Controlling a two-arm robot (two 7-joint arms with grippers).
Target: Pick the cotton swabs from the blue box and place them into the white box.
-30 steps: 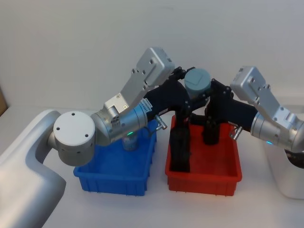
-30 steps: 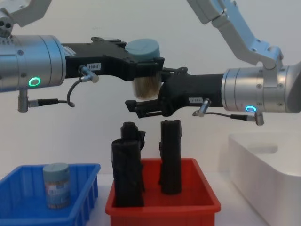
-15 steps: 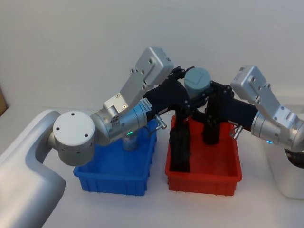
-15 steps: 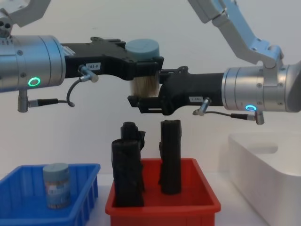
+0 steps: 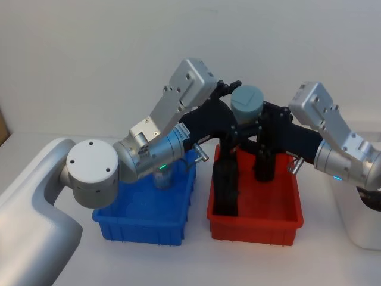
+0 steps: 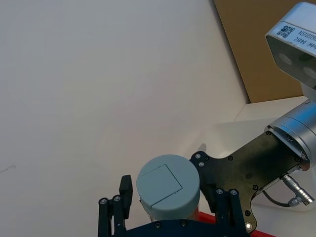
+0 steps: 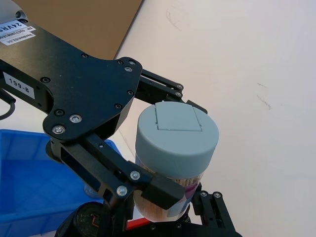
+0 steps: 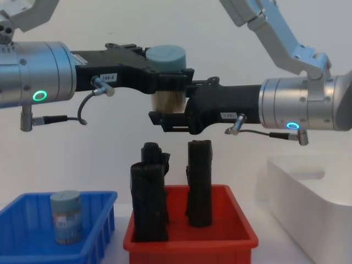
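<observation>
Handover of a cotton swab jar (image 8: pixel 167 77) above the red bin (image 8: pixel 220 234).
Your left end effector (image 8: pixel 171 82) is releasing it under the lid; your right end effector (image 8: pixel 168 118) brackets its base, grip unclear. Another jar (image 8: pixel 66 216) stands in the blue box (image 8: pixel 33 242), the white box (image 8: pixel 313 203) far right.

The right gripper (image 8: pixel 168 118) has closed on the held jar of cotton swabs (image 8: pixel 166 80), its fingers apparently now around the jar's base.
</observation>
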